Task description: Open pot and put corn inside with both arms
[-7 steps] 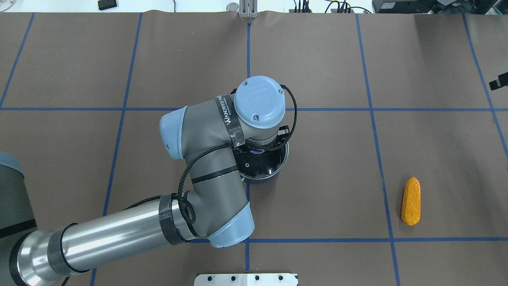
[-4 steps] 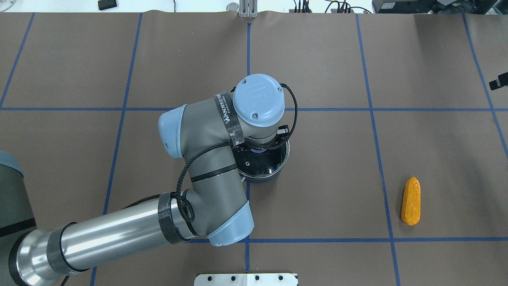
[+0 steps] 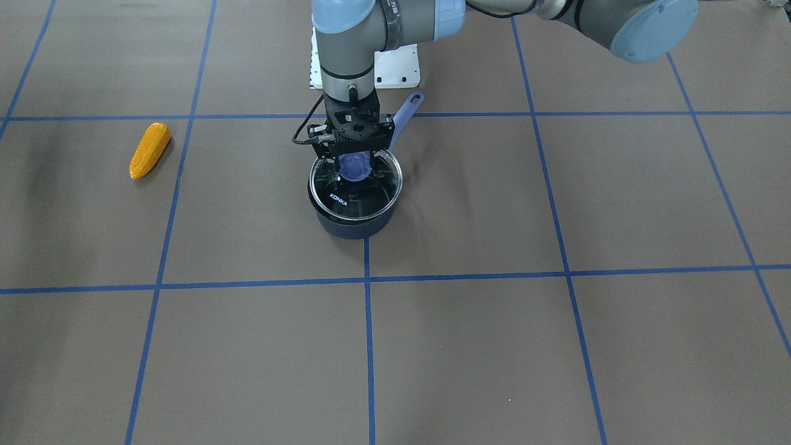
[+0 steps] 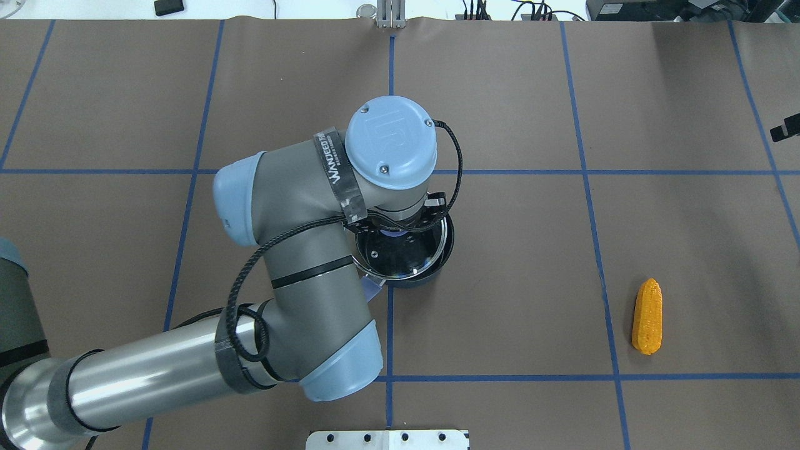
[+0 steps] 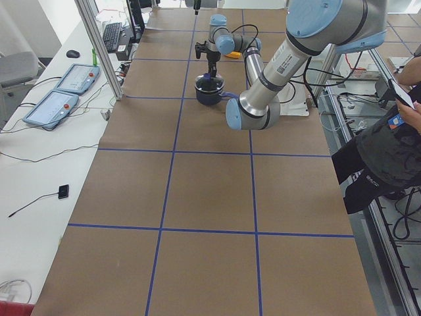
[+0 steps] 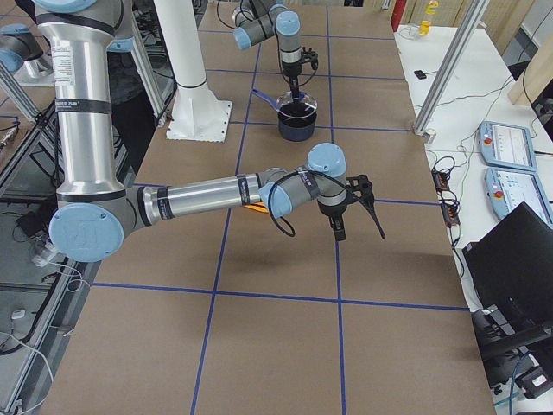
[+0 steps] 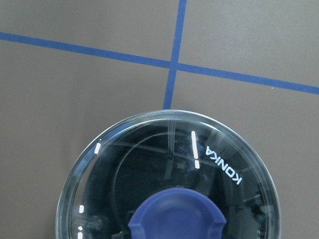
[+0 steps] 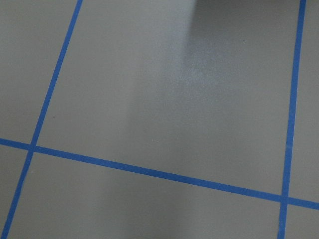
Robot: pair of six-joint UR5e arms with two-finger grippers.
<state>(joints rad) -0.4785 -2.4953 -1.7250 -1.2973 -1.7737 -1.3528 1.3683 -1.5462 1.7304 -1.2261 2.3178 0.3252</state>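
A dark blue pot (image 3: 352, 225) stands at the table's middle, its handle (image 3: 405, 112) pointing toward the robot. Its glass lid (image 3: 359, 199) has a blue knob (image 3: 355, 165). My left gripper (image 3: 355, 167) points straight down and is shut on that knob. In the overhead view the lid (image 4: 400, 253) sits a little left of the pot's wall (image 4: 432, 278). The left wrist view shows the lid (image 7: 149, 164) and knob (image 7: 177, 214) close below. The orange-yellow corn (image 4: 647, 316) lies flat far to the right, on the left in the front view (image 3: 149, 150). My right gripper (image 6: 356, 216) hovers above bare table; I cannot tell whether it is open.
The brown table cover has blue tape grid lines. A white base plate (image 4: 387, 439) sits at the near edge. A person (image 5: 381, 158) stands at the table's side in the left view. Control tablets lie on the side bench (image 5: 59, 99).
My left arm has shifted left and risen, and the lid has moved left with it, off centre from the pot. The corn has not moved.
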